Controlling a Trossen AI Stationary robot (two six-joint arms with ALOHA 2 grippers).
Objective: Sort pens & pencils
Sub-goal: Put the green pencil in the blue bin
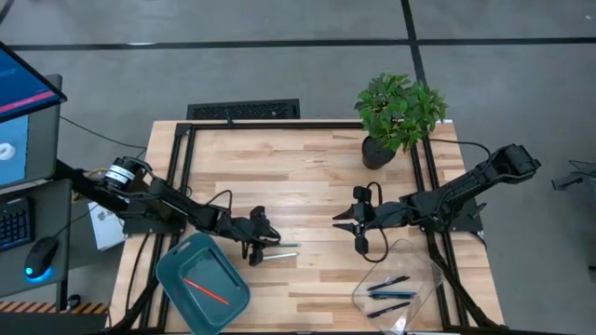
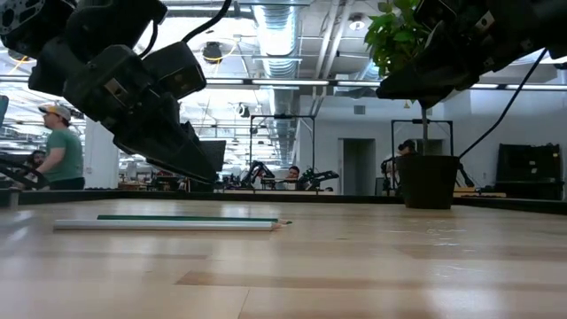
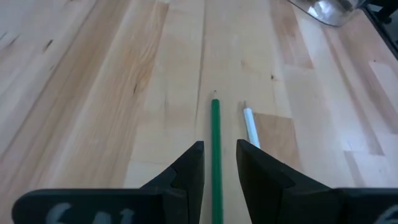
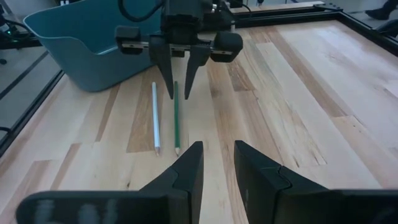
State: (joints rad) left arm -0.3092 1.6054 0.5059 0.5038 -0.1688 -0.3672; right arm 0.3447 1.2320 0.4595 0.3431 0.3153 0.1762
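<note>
A pale wooden table [image 1: 307, 177] of long glued planks is seen from above, edged by a black metal frame [image 1: 182, 158]. The planks run in lighter and darker strips, with small knots visible close up. A potted plant [image 1: 399, 116] stands at the far right corner of the table. A teal bin [image 1: 202, 284] rests at the near left, and one orange-red pencil [image 1: 206, 291] lies inside it. A clear tray [image 1: 400, 284] sits at the near right, and about three dark pens [image 1: 389, 296] lie in it.

Two pencils are left on the wood, side by side near the bin: a green pencil [image 3: 215, 149] and a pale pencil [image 3: 250, 127]. The left gripper [image 3: 219, 163] is held low over the green pencil, its fingers set a little apart on either side of the shaft; whether the pencil is touched cannot be told. The right gripper [image 4: 217, 163] is held above bare wood near the table's middle, its fingers also a little apart, with nothing between them.

Beyond the table a grey floor [image 1: 279, 56] with dark seams is shown, and a desk [image 1: 28, 223] with a screen, keyboard and mouse stands to the left. At table height an open workshop is seen, with ceiling ducts [image 2: 282, 35], strip lights, and a person in a green shirt [image 2: 60, 151] at the left.
</note>
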